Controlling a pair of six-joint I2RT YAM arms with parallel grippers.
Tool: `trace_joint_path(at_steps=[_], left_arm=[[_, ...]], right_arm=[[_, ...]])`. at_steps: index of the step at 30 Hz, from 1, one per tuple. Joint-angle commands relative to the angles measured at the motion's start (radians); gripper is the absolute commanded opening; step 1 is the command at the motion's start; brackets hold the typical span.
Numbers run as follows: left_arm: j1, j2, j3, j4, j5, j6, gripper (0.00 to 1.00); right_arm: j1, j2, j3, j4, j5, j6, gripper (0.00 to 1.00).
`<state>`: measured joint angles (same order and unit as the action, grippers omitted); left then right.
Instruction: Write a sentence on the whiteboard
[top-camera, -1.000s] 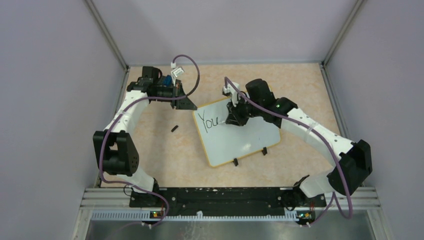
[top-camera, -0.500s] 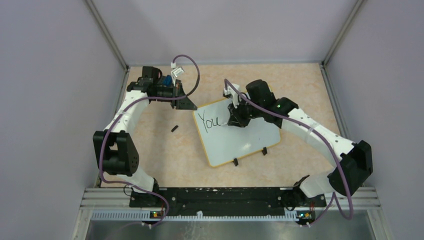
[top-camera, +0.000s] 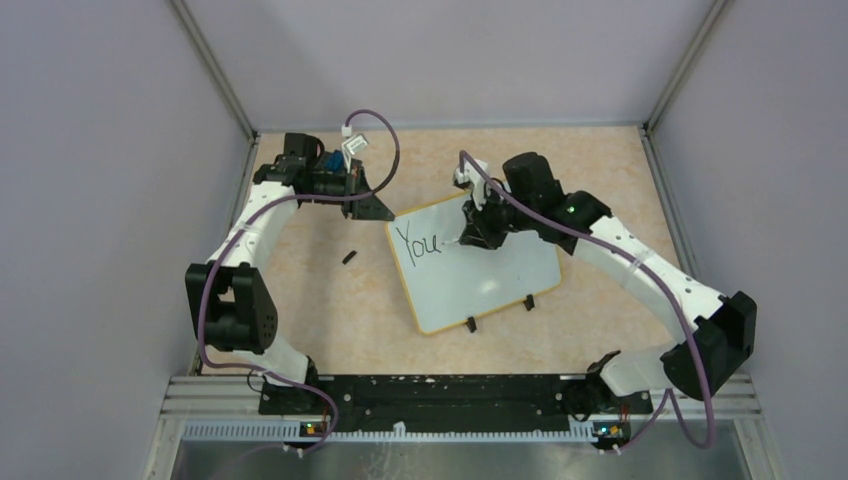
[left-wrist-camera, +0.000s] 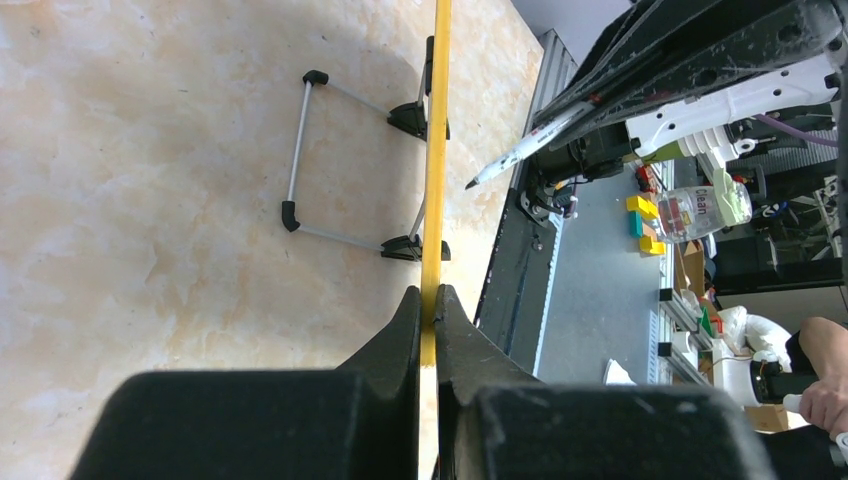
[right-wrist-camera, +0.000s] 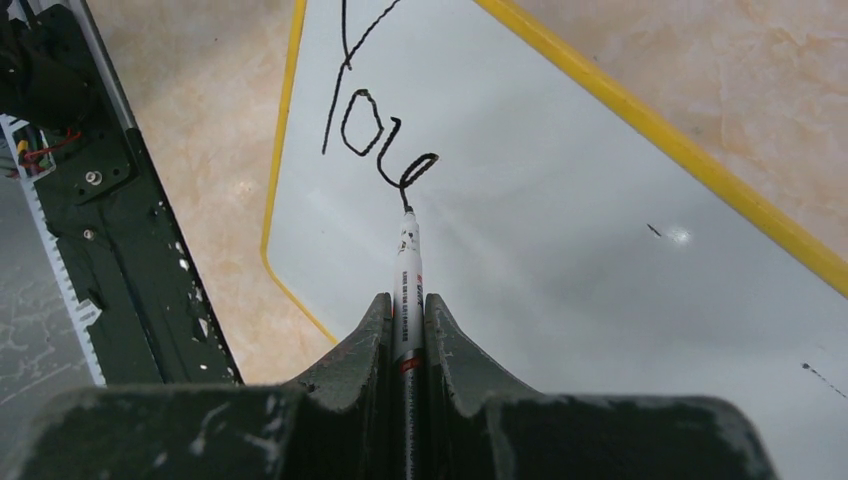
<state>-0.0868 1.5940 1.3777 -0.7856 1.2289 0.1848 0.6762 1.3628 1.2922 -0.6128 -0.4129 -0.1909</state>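
Items counted: one whiteboard (top-camera: 470, 275), one marker (right-wrist-camera: 407, 290), two arms, one loose small black piece (top-camera: 349, 257).

The whiteboard sits at the middle of the table (top-camera: 330, 300), turned at an angle to the table's edges. It is between the two arms. Its rim is yellow. Two black clip feet (top-camera: 470, 324) show along its near edge.

Lettering: one word (top-camera: 418, 243), "You", in black, stands in the board's far left corner. The rest of the white face carries no lettering, only a few faint specks.

The left gripper (top-camera: 375, 205) is at the board's far left corner. In the left wrist view its two fingers are pressed together on the yellow rim, one on each face of the board.

The right gripper (top-camera: 478, 232) hangs over the board's far edge, just right of the word. Its two fingers are clamped on the single marker. In the right wrist view the marker's tip is off the board, in line with the tail of the last letter.

The loose black piece lies on the table left of the board, apart from it.
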Motion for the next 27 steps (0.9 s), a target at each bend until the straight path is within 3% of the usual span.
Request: trace_joint_path(at_steps=[1,27], left_arm=[[-0.011,-0.032,-0.011,-0.013,0.001,0.004,0.0],[-0.018,-0.03,-0.009,-0.013,-0.008,0.008,0.0]], right_arm=[[-0.05,-0.038,0.042,0.029,-0.05,0.005,0.0],[-0.133,-0.043,0.022,0.07,-0.078,0.03,0.0]])
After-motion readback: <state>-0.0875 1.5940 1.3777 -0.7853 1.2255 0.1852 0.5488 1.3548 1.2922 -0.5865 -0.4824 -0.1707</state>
